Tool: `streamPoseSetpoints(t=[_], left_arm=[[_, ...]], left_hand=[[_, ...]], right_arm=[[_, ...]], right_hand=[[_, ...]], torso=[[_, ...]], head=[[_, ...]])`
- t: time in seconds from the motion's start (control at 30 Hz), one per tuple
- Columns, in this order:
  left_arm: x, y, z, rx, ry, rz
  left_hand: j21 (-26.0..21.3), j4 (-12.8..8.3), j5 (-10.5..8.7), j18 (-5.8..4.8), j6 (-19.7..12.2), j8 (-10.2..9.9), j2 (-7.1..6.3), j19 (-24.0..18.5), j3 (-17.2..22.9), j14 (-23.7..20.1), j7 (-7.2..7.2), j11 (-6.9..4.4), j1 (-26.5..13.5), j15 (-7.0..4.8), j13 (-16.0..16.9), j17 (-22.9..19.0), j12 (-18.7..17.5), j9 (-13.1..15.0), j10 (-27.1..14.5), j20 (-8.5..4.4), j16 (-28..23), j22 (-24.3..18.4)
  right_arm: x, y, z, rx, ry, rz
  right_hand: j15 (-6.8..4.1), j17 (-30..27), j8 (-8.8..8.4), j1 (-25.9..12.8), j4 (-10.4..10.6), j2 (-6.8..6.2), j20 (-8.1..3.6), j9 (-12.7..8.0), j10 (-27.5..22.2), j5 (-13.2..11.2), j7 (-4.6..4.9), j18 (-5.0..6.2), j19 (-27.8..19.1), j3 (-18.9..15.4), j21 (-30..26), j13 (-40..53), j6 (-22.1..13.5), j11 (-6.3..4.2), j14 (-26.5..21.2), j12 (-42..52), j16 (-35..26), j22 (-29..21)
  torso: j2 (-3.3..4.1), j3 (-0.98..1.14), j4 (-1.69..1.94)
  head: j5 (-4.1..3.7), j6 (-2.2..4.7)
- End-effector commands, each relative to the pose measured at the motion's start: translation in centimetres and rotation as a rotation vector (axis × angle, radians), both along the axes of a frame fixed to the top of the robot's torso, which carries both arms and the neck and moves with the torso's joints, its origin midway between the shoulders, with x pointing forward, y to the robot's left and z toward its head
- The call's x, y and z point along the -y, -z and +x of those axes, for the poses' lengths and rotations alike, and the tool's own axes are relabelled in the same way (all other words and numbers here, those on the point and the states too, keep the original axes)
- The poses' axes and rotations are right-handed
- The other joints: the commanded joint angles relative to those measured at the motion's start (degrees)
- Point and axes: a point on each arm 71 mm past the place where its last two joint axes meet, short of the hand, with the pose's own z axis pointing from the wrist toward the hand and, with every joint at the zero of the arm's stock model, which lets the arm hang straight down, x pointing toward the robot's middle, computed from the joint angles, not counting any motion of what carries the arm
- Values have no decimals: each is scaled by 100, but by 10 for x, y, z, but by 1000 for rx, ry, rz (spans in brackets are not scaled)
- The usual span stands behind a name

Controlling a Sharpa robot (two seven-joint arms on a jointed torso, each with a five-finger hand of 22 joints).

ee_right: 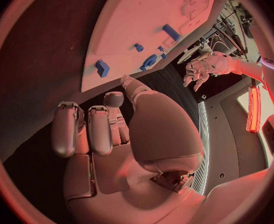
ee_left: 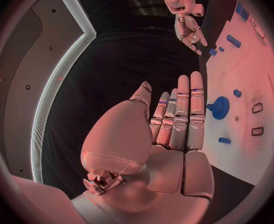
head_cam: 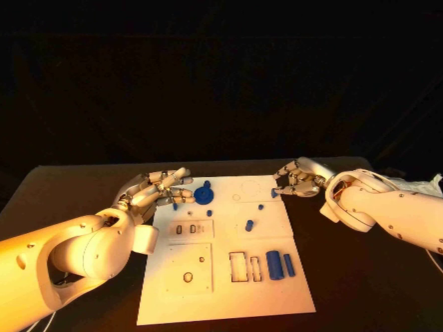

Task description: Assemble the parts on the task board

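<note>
Black table (head_cam: 82, 187): dark surface that carried the white board at its middle, with both arms reaching in over it.
Task board (head_cam: 217, 290): white plate lying flat between the two arms, with dark-outlined slots across its near half.
Left hand (head_cam: 160, 188): hovered over the board's far left corner, just beside the gear; in the left wrist view the fingers (ee_left: 186, 109) were stretched out straight, side by side, thumb apart, with nothing between them.
Right hand (head_cam: 297, 178): sat at the board's far right corner, fingers curled downward near a small blue piece; the right wrist view showed the fingers (ee_right: 81, 132) bent in over an empty palm.
Blue gear (head_cam: 203, 194): round part lying on the board's far left area, free of both hands.
Blue bars (head_cam: 279, 264): two long parts lying side by side at the board's near right.
Small blue pieces (head_cam: 250, 225): scattered across the board's middle and far side, each lying loose.
</note>
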Motion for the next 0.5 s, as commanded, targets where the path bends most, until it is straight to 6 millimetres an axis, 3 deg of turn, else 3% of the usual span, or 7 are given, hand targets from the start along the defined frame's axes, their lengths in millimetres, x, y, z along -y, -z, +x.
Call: streamPoseSetpoints(t=[0.03, 0.5], left_arm=[[2, -1, -1, 8, 18, -16], [1, -1, 0, 7, 15, -15]], left_hand=[[19, -35, 32, 59, -14, -37, 11, -52, 6, -35, 46, 14, 34, 11, -6, 5, -29, -1, -13, -5, -24, 6], [19, -35, 32, 59, -14, -37, 11, -52, 6, -35, 46, 14, 34, 11, -6, 5, -29, -1, -13, -5, -24, 6]], right_arm=[[-2, 5, -2, -9, -37, -21], [1, 13, 0, -21, -28, -38]], right_hand=[[7, 113, -32, 35, -4, -33, -8, -8, -37, -8, 21, -55, 33, -24, 15, -5, 15, 5, 313, -15, 11, -2], [5, 107, -24, 64, -16, -11, -8, -3, -23, -4, 16, -54, 30, -21, 13, 11, 46, 0, 311, 5, 3, -6]], torso=[[1, -5, 0], [2, 2, -6]], head=[[11, -17], [23, -40]])
